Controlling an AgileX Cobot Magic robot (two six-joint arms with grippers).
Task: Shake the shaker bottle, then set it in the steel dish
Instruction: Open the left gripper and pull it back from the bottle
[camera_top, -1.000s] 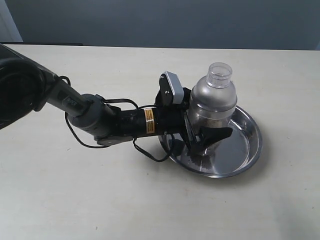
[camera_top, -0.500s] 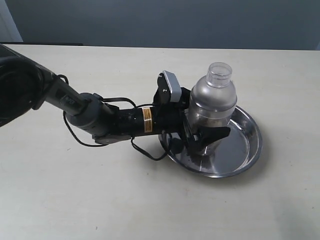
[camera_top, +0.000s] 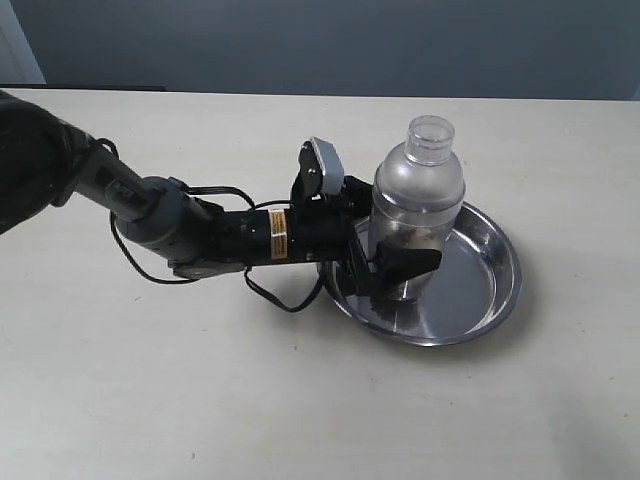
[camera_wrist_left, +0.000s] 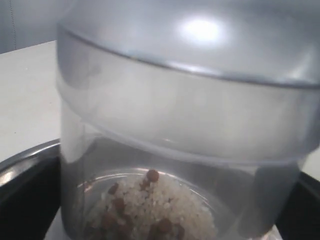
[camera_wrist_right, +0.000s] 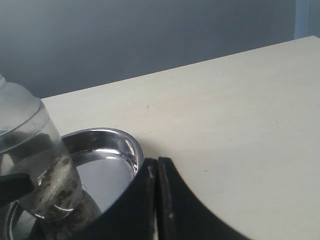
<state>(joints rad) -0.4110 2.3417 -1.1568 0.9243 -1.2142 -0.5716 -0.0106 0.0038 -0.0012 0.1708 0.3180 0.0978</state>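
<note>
The shaker bottle (camera_top: 418, 200), frosted plastic with a clear cap, stands upright on the floor of the steel dish (camera_top: 485, 285), toward the dish's left side. My left gripper (camera_top: 398, 250) reaches in low over the dish's left rim, open wide, with one black finger on each side of the bottle's lower body; the far finger is hidden behind it. In the left wrist view the bottle (camera_wrist_left: 185, 125) fills the frame, with pale and brown granules at its bottom and the dish rim (camera_wrist_left: 20, 157) beside it. My right gripper (camera_wrist_right: 158, 200) is shut and empty, apart from the dish (camera_wrist_right: 117, 150) and the bottle (camera_wrist_right: 35, 165).
The pale tabletop (camera_top: 150, 380) surrounds the dish. The left arm and its looping black cable (camera_top: 285, 295) lie low over the table left of the dish. A dark wall runs along the table's far edge.
The left arm has drawn slightly to the left and its jaws have widened a little. The bottle has shifted a little left with it.
</note>
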